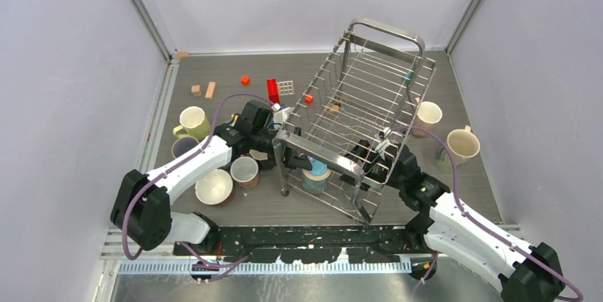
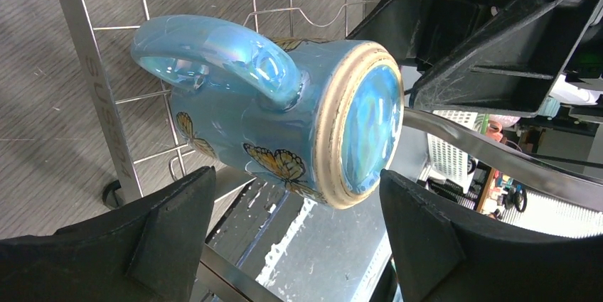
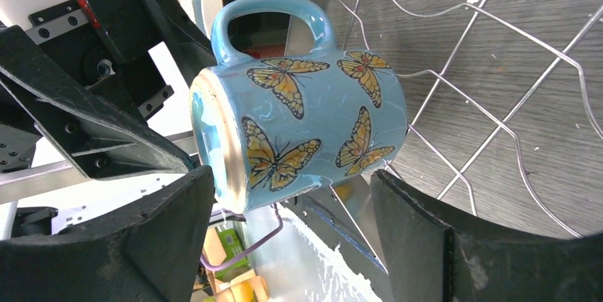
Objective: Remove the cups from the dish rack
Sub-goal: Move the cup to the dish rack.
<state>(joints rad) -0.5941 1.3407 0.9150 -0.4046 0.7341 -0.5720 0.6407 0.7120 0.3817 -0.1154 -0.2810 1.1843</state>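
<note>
The dish rack (image 1: pixel 370 96), a silver wire basket, lies diagonally across the middle of the table. One light blue cup with orange butterflies (image 1: pixel 315 174) lies at its near end. In the left wrist view the blue cup (image 2: pixel 284 117) sits between and just beyond my open fingers, its base facing right. In the right wrist view the blue cup (image 3: pixel 306 131) shows handle up. My left gripper (image 1: pixel 281 151) (image 2: pixel 295 224) and right gripper (image 1: pixel 363 156) (image 3: pixel 291 224) are both open, one on each side of this cup, neither touching it.
Left of the rack stand a yellow cup (image 1: pixel 192 123), a dark cup (image 1: pixel 183 147), a pinkish cup (image 1: pixel 244 171) and a cream cup (image 1: pixel 214 187). On the right stand a pink cup (image 1: pixel 427 117) and a cream cup (image 1: pixel 462 146). Small toy blocks (image 1: pixel 273 91) lie at the back left.
</note>
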